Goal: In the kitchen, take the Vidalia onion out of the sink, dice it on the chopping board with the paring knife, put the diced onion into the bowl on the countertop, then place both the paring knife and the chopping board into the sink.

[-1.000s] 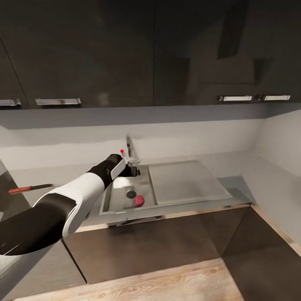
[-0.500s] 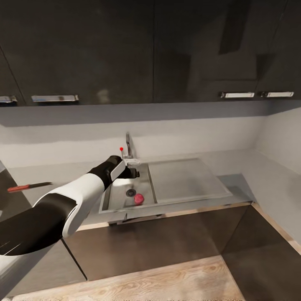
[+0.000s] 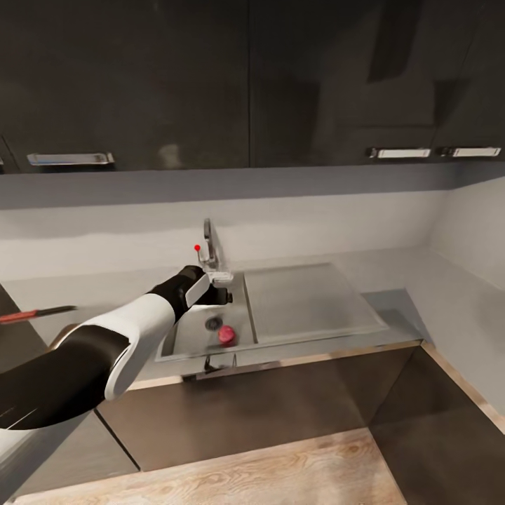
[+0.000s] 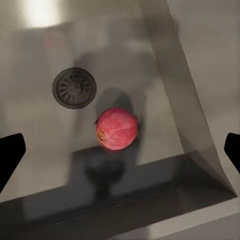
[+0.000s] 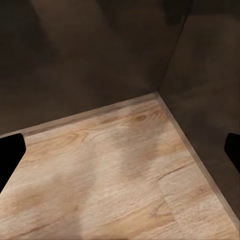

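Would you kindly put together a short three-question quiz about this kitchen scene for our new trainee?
1. True or false: the Vidalia onion lies in the sink, beside the drain.
2. Which best describes the left gripper? A) shut on the onion B) open, above the onion C) holding the paring knife
3. Fill in: the right gripper points at the wooden ____.

Key: 1 true; 2 B; 3 floor.
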